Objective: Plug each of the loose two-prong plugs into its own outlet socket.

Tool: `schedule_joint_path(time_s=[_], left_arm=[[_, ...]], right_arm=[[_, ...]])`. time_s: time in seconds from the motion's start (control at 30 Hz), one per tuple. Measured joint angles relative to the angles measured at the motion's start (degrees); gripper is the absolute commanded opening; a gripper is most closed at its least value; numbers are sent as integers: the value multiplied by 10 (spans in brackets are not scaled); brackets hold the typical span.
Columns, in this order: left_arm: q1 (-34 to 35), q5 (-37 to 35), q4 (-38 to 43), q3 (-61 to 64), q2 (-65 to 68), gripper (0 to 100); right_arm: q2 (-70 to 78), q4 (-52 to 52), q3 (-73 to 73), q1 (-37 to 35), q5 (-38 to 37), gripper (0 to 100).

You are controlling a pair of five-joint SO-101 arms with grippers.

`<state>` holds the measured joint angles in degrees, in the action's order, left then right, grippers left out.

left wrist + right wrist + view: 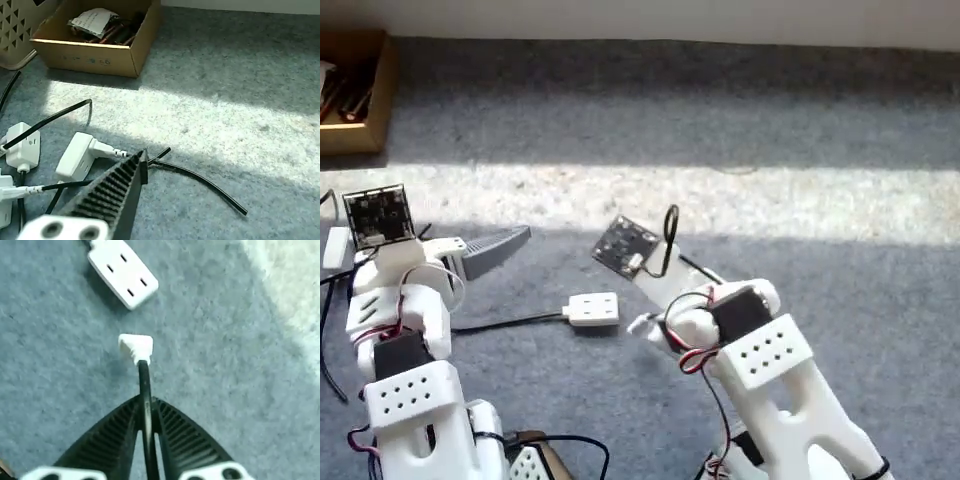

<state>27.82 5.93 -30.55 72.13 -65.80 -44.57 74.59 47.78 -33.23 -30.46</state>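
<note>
Much of the scene is grey carpet (800,130), with both arms low over it and a cardboard box (85,59) of odds and ends off at its far edge. Judging by how things lie, the job is in its late part: the plugs by the left pincer are already seated.

The right pincer (145,402) is clamped on a black cord (144,382), gripping it a little behind its white plug (135,346). The plug juts out in front of the jaws, low over the carpet. Near it, but apart, lies a white outlet block (123,271), face up, with two pairs of slots, both bare. The plug sits between the pincer and that block, so it is in hand and close, and the insertion itself is left. Its prongs are hidden, so I cannot tell whether they line up with the slots.

The left pincer (523,236) hovers above the carpet with nothing in it that I can see. It is wide apart. Ahead of it lie several small white pieces (74,159) with black cords trailing across them. One has a white fitting butted against its end, and that is a seated plug. Those are already plugged in.
</note>
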Motion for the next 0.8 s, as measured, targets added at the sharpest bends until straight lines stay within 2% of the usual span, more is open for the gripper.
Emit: schedule_joint_path(time_s=[0.2,0.4,0.63,0.8], left_arm=[[1,0,1,0,0,666],[1,0,1,0,0,666],[1,0,1,0,0,666],[1,0,1,0,0,666]], right_arm=[[0,31,84,81,-87,6],[-1,114,100,92,-168,19],[-1,91,105,77,-175,166],[-1,76,105,76,-175,175]])
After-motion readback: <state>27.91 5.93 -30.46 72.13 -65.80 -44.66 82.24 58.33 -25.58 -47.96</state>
